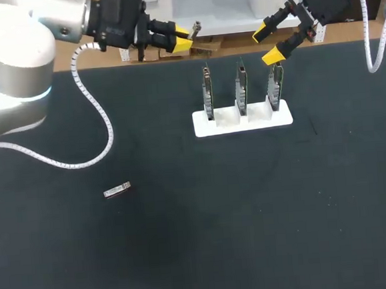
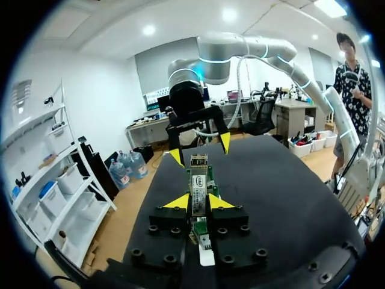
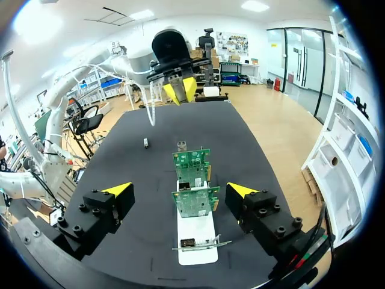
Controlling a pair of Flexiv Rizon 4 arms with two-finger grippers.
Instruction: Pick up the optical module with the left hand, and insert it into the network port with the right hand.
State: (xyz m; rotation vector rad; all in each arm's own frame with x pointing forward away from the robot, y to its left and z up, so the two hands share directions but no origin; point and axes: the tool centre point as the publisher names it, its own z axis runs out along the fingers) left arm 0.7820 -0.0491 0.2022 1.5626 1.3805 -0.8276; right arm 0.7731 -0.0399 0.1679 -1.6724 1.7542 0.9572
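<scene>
Silver metal, small and oblong, the optical module (image 1: 117,190) lies flat on the black cloth-covered table (image 1: 188,252). It is well apart from the left gripper (image 1: 183,38), and nothing touches it. That gripper hangs by the table's far edge, its yellow tips (image 1: 183,31) a little apart with another such module held between them. The right gripper (image 1: 269,43) hangs with its fingers spread wide and empty. It is close to the end one of three upright green circuit boards (image 1: 242,87), which are set in a white slotted stand (image 1: 243,122). In its wrist view the boards stand in a row straight ahead of it, and the module shows far beyond them.

As I judge it, only the pick-up with the left is done so far. The passing to the right and the insertion remain.

In the left wrist view, the module between the fingers has a silver metal case. It bears a small printed label, whose wording I leave unread. No other writing shows legibly.
</scene>
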